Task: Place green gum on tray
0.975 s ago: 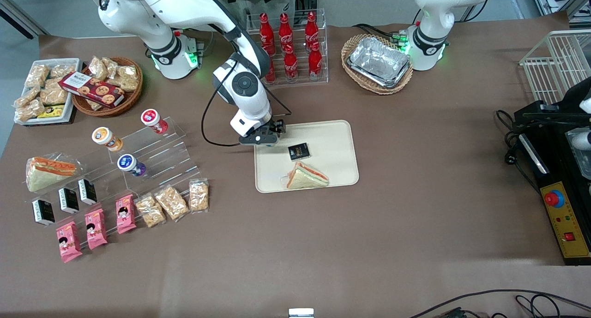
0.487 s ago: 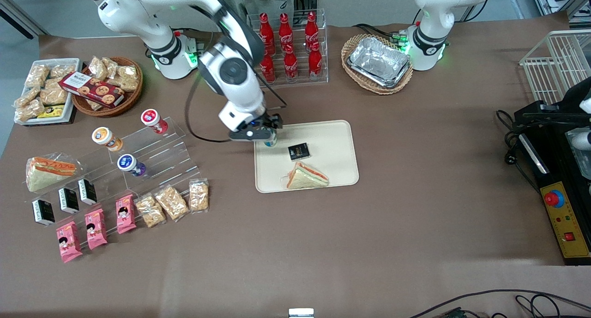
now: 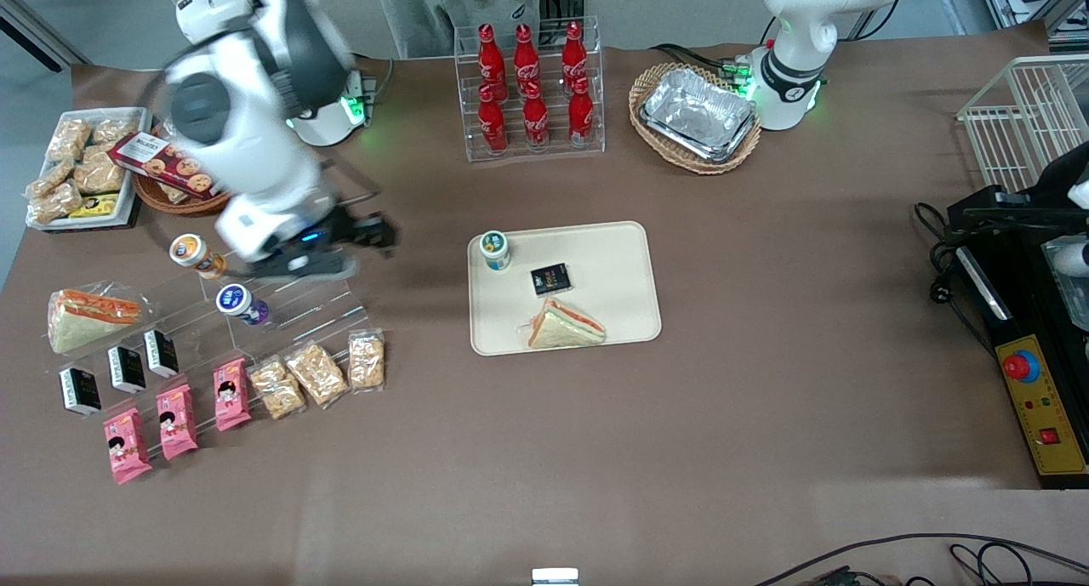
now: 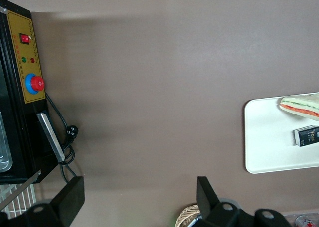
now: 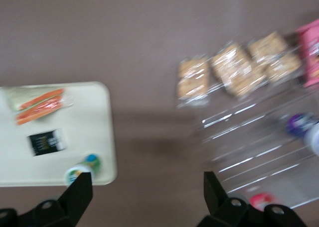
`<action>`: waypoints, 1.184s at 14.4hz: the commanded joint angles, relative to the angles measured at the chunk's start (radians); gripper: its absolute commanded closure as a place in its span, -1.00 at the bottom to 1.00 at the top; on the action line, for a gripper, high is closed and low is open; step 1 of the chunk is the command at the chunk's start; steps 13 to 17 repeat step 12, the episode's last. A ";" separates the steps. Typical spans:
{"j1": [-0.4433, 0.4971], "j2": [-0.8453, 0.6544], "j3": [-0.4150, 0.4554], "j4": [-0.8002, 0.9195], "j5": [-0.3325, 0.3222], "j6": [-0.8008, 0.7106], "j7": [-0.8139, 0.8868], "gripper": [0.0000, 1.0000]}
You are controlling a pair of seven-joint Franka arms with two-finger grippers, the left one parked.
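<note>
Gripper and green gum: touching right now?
Apart. The front view shows the gripper, jaws open, above the acrylic steps, with bare table between it and the green gum on the tray.

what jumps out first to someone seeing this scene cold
The green gum stands upright on a corner of the cream tray, beside a small black packet and a wrapped sandwich. The open gripper hangs above the clear stepped stand, toward the working arm's end of the table, holding nothing.
</note>
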 commanded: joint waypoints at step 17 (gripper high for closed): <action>-0.423 -0.211 -0.001 0.078 -0.015 -0.283 -0.337 -0.99</action>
